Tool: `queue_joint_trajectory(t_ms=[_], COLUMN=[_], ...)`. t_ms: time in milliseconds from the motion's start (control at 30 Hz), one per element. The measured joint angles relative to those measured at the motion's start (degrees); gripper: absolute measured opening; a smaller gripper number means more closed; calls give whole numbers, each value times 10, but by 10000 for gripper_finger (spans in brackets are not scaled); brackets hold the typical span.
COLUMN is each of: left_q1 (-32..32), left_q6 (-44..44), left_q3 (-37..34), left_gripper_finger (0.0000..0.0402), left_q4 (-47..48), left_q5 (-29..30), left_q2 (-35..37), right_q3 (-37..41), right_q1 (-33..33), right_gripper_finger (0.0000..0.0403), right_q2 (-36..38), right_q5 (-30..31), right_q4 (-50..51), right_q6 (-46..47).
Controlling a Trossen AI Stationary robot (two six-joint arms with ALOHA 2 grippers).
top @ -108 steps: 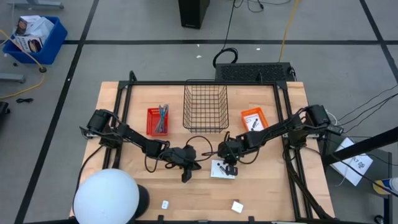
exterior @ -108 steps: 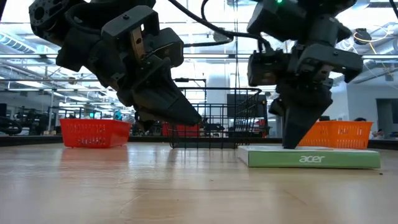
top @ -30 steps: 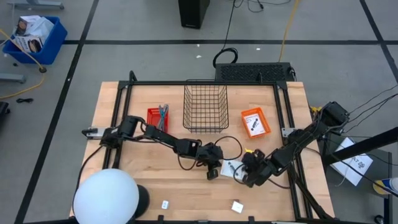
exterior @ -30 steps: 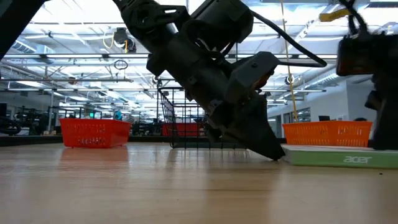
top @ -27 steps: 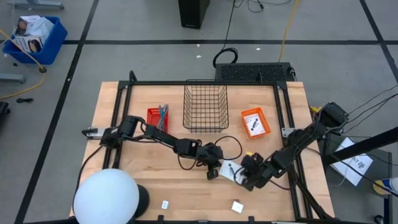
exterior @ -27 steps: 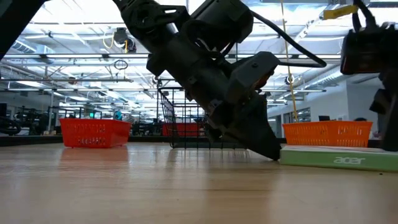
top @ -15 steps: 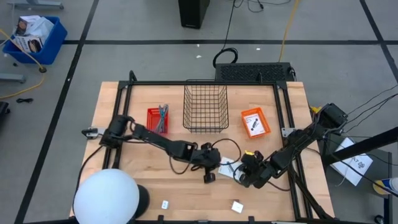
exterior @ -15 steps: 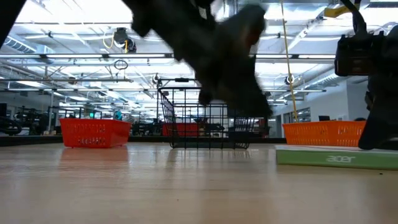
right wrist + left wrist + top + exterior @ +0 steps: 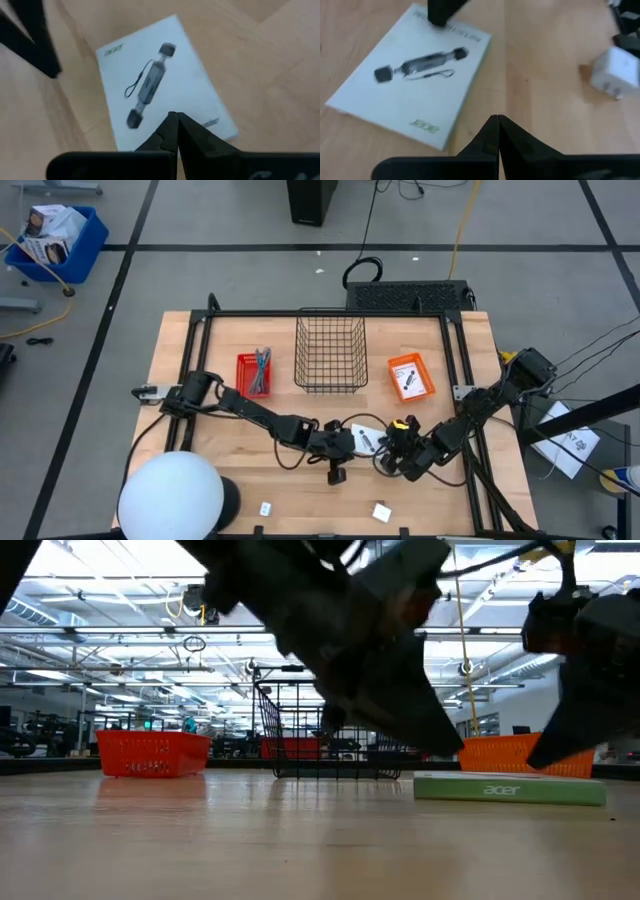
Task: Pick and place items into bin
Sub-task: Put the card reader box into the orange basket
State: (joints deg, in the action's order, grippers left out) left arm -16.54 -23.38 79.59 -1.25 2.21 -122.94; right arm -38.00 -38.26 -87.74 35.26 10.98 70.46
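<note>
A flat white card (image 9: 366, 442) printed "acer" with a dark picture lies flat on the table between both grippers; it also shows as the card (image 9: 510, 788), (image 9: 415, 75), (image 9: 160, 85). My left gripper (image 9: 350, 446) is shut, its tips (image 9: 497, 119) beside the card's edge with bare wood between. My right gripper (image 9: 388, 451) is shut, its tips (image 9: 175, 117) over the card's opposite end. Two tiny white blocks (image 9: 266, 508), (image 9: 381, 511) lie near the table's near edge. The red bin (image 9: 253, 375) holds thin grey and teal pieces. My right gripper's shut fingertips (image 9: 172, 122) slant down over the card's end (image 9: 210, 122) from the table's right. I cannot tell whether they touch the card, which lies flat on the table.
A wire basket (image 9: 330, 355) stands at the far middle, and an orange bin (image 9: 410, 377) with a printed card lies right of it. A white dome (image 9: 170, 500) fills the near left corner. Cables loop on the table around both grippers.
The card slid a little toward the table's far edge and turned slightly. My right gripper rose a little, staying at the card's right end. My left gripper came off the card's left edge, swung quickly toward my right gripper, and now sits low beside the card.
</note>
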Motion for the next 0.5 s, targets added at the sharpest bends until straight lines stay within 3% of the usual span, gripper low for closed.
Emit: queue_joint_trajectory(t_ms=[267,400,500], left_q1=[13,17,21], left_q6=[-12,-14,-24], left_q3=[1,0,0], left_gripper_finger=[3,2,3], left_q4=[-10,-10,-6], left_q5=[-20,-11,-9], left_q2=[-27,-33,-34], right_q3=[-2,-2,-2], right_q1=[25,48,68], right_gripper_finger=[0,0,0], right_q2=[3,3,3], right_q5=[50,26,-40], right_q4=[32,101,127], right_q6=[-53,-27,-12])
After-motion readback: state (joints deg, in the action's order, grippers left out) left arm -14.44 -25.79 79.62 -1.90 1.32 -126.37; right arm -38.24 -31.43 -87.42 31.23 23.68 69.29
